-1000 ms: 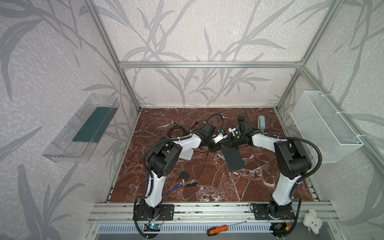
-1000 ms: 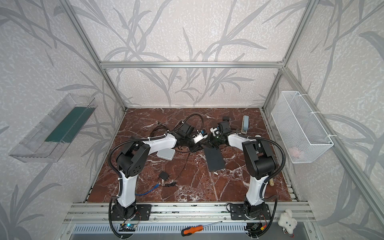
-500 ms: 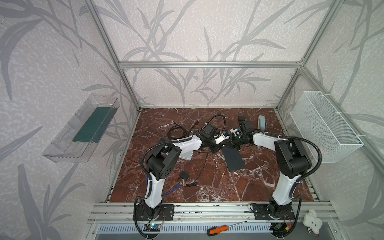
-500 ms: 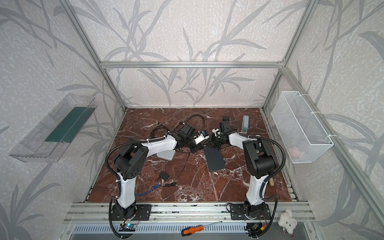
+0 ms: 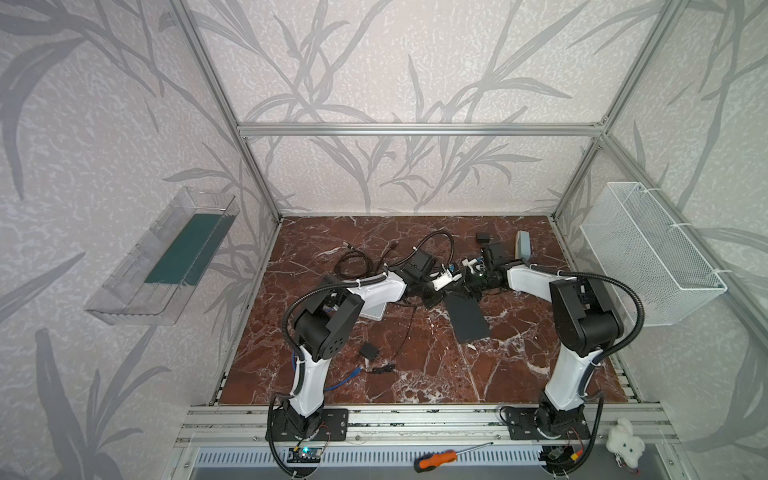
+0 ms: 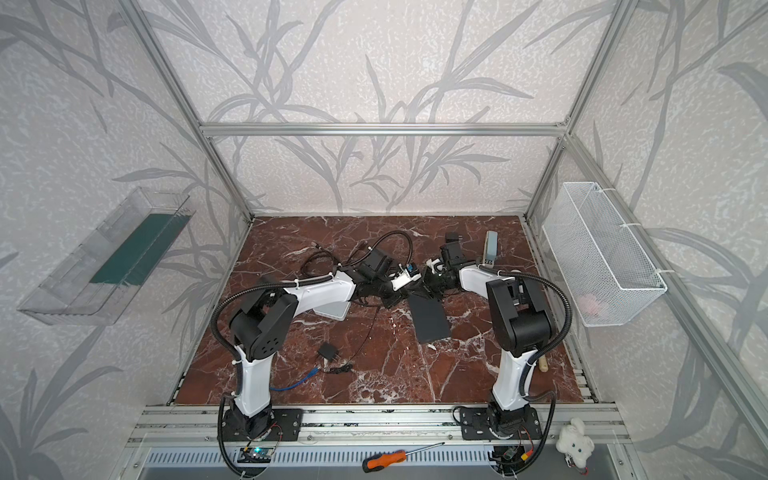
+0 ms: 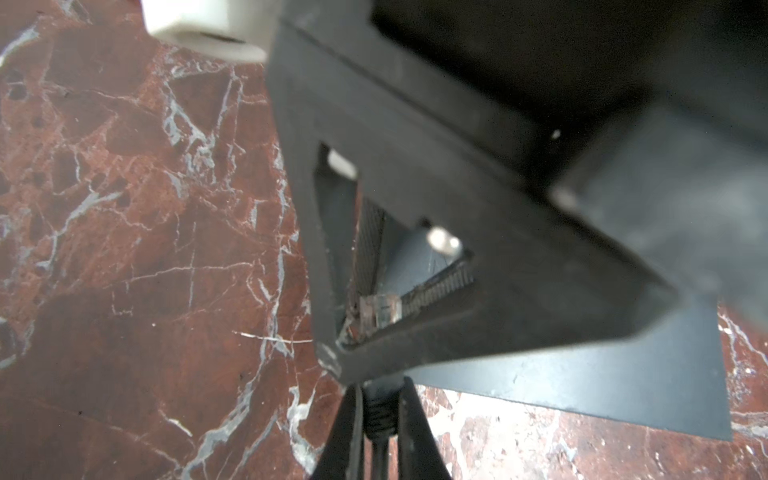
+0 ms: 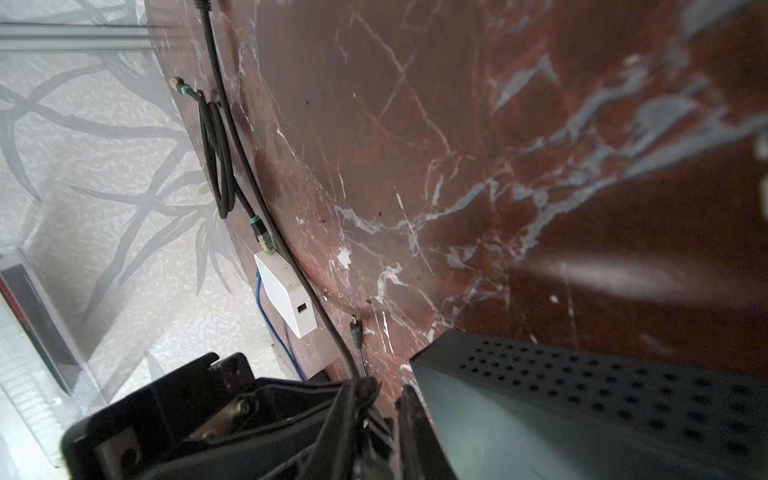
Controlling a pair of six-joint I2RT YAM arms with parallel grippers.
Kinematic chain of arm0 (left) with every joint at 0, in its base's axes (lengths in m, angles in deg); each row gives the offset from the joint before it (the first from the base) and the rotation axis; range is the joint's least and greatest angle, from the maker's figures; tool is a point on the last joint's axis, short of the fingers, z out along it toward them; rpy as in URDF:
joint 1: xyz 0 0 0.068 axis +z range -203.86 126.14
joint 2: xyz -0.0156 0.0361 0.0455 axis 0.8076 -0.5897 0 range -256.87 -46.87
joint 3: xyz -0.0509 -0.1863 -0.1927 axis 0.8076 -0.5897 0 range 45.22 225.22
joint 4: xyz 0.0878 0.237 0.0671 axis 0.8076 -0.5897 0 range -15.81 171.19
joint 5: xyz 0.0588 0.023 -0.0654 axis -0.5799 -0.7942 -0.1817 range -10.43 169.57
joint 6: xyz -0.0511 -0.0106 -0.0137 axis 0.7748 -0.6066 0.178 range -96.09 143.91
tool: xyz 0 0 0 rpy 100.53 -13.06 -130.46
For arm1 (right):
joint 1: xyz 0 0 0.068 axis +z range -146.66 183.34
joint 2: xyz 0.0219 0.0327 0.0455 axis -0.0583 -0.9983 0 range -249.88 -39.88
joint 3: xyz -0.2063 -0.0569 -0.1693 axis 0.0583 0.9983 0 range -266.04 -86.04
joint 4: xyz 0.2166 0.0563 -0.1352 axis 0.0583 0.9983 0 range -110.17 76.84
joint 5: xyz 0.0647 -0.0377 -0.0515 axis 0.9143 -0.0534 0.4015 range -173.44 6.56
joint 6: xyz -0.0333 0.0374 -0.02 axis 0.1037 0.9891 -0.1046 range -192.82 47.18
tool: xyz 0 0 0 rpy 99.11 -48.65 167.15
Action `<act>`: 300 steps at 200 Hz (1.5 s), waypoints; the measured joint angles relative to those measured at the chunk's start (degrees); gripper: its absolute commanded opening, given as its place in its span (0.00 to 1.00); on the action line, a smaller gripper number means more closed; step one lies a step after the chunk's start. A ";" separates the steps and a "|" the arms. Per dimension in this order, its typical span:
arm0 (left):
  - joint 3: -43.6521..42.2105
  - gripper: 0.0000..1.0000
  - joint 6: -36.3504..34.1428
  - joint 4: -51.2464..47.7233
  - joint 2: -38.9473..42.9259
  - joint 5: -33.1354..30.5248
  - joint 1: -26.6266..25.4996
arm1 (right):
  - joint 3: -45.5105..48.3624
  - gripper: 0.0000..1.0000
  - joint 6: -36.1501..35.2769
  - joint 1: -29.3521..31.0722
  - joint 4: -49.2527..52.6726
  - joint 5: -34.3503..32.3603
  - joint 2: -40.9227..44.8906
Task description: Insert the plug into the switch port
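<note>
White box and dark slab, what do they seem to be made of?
White box: likely plastic, smooth matte shell, rounded corners, a moulded socket. Dark slab: probably painted sheet metal, matte dark grey, one side punched with rows of round holes; could be plastic.

On the tabletop (image 5: 519,365) the switch box (image 5: 372,311) lies left of the slab (image 5: 468,318), its switch port (image 8: 302,308) facing that way. The plug (image 8: 355,331) is held up at the grippers. The adapter block (image 5: 369,351) sits nearer the front, the coiled cable (image 5: 353,266) behind the box. A thick cable (image 8: 327,328) runs past the box.
</note>
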 measured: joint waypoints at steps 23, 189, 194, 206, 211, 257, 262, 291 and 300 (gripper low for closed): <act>0.72 0.09 -0.87 -5.33 -0.02 1.29 0.07 | 1.03 0.34 -3.93 -2.54 3.41 -0.68 1.64; 10.27 0.10 -2.91 -27.28 -6.47 5.46 0.66 | 5.14 0.49 -33.70 -4.11 9.42 -13.14 8.31; 10.80 0.10 -3.04 -27.52 -6.73 5.46 0.63 | 5.07 0.49 -33.88 -4.04 9.53 -13.35 8.31; 12.46 0.10 -3.41 -28.48 -7.56 5.46 0.59 | 4.90 0.50 -34.34 -3.98 9.75 -13.99 8.41; 13.16 0.10 -3.58 -28.79 -7.98 5.49 0.59 | 4.74 0.50 -34.49 -3.98 9.99 -14.34 8.44; 16.81 0.09 -4.31 -30.42 -10.67 5.73 0.59 | 3.74 0.55 -36.37 -4.68 14.71 -20.63 8.44; 16.94 0.09 -4.33 -30.53 -10.75 5.70 0.59 | 3.76 0.55 -36.48 -4.90 15.02 -21.07 8.48; 16.96 0.09 -4.33 -30.60 -10.75 5.68 0.59 | 3.87 0.55 -37.51 -5.75 16.15 -22.05 9.03; 16.96 0.09 -4.35 -30.60 -10.75 5.70 0.57 | 3.87 0.55 -37.75 -5.88 16.13 -22.01 9.03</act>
